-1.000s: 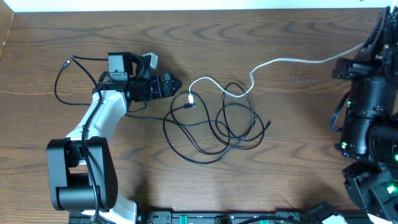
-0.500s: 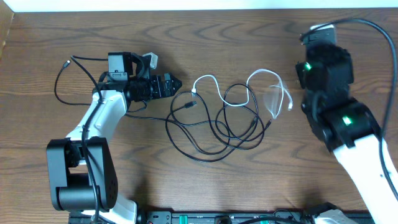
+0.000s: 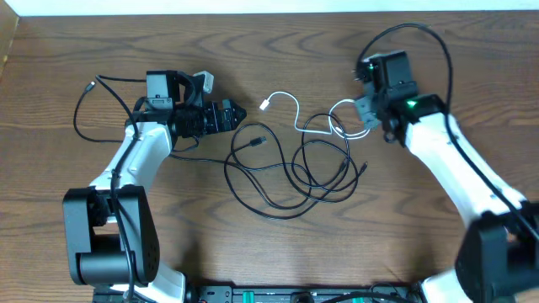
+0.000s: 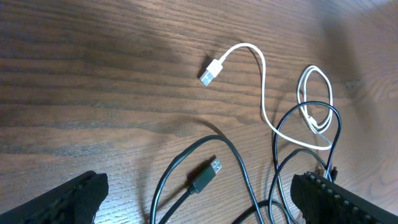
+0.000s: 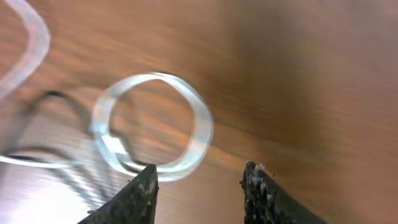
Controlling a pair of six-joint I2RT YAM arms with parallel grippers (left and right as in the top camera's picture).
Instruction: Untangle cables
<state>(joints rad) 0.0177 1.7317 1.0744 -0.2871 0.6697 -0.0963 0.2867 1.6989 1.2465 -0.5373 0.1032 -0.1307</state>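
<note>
Where the black cables (image 3: 286,181) lie looped in the middle of the table (image 3: 421,236), the white cable (image 3: 290,105) curls across their upper edge. I see my right gripper (image 5: 199,171) spread and empty just beside its small loop, and my left gripper (image 3: 236,114) wide and empty near the plug ends.

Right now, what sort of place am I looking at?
Probably a robotics lab bench: a left arm and right arm at a wooden table, with a white cable and black cables tangled between them.
</note>
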